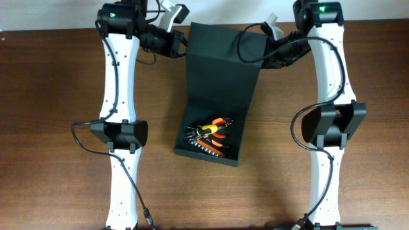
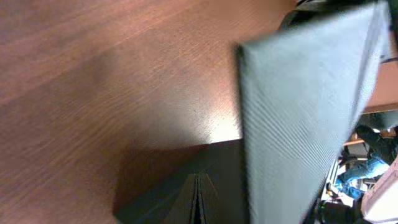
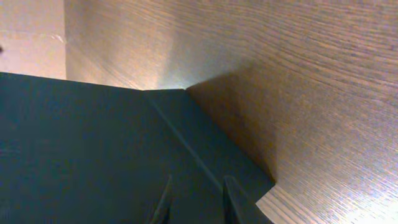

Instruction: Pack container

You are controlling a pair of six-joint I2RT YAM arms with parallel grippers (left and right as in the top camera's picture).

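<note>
two grippers flank lid [image 1: 220, 64] at 12 o'clock: left gripper [image 2: 198, 196] clenched, empty; right gripper [image 3: 197, 180] parted over lid. tools [image 1: 211, 135] lie 6 o'clock in container [image 1: 192, 148]; swing lid down evenly.

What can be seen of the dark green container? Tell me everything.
The container is dark green, matte, card-like: a shallow, roughly square tray with a hinged flap of the same colour. It sits on the wooden table, open, the flap lifted and reaching toward the far edge. Orange-handled hand tools lie inside. The left hand and right hand are at the flap's far corners; whether either grips it is unclear.
</note>
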